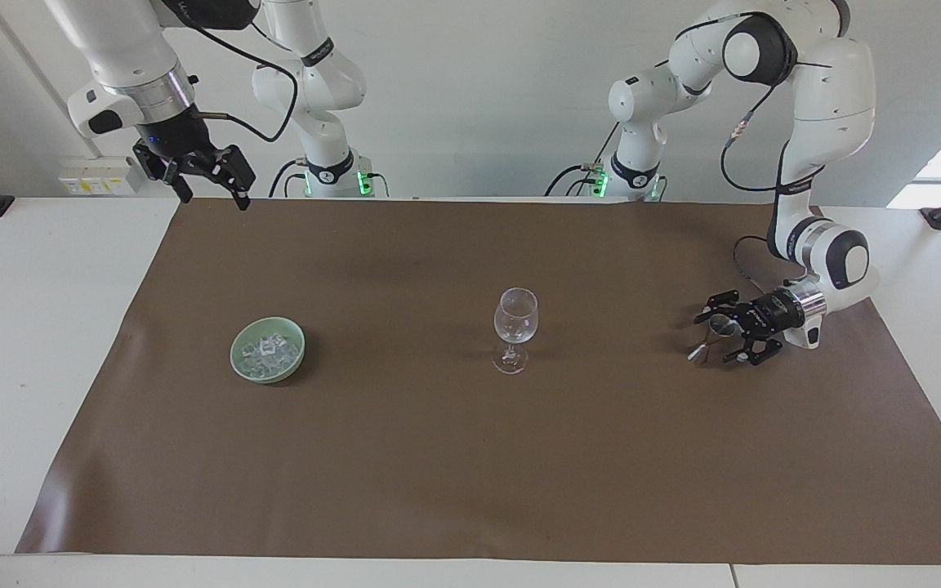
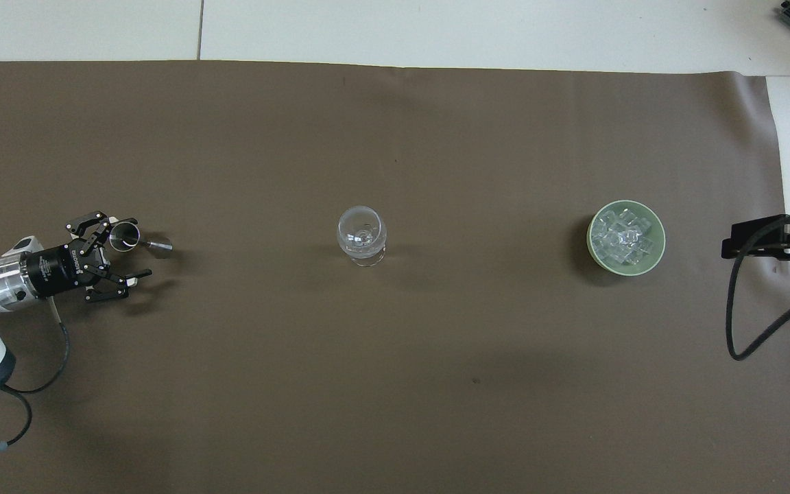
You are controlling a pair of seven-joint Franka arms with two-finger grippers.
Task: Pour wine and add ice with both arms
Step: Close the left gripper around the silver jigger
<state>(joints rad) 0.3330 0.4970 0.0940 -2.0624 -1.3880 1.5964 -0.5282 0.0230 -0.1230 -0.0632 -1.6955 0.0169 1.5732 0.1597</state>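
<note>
Facing view
Left gripper [image 1: 714,337]: low over the brown mat [image 1: 470,457] at the left arm's end of the table, lying sideways, fingers spread wide, grasping nothing.
Metal jigger [image 1: 715,330]: small and silvery, standing on the mat in the gap between the spread fingers; contact with either finger cannot be told.
Wine glass [image 1: 515,327]: clear, upright on its stem, about mid-mat, well apart from both grippers.
Green bowl [image 1: 268,349]: pale green, on the mat toward the right arm's end, about as far from the robots as the glass.
Ice [image 1: 270,349]: heap of small clear cubes inside the bowl.
Right gripper [image 1: 205,189]: raised high by the mat's edge at the right arm's end, fingers parted, holding nothing; arm waiting.

Overhead view
Left gripper [image 2: 124,256]: at the mat's edge, pointing along the table toward the glass, one finger beside the jigger's cup, the other well off it.
Metal jigger [image 2: 136,239]: open cup showing as a bright ring, its lower cone pointing toward the glass.
Wine glass [image 2: 362,237]: seen down through the bowl, near mid-mat.
Green bowl [image 2: 654,262]: between glass and right gripper.
Ice [image 2: 623,237]: filling the bowl's middle.
Right gripper [image 2: 762,237]: black, straddling the mat's edge; finger spread hard to read here.
</note>
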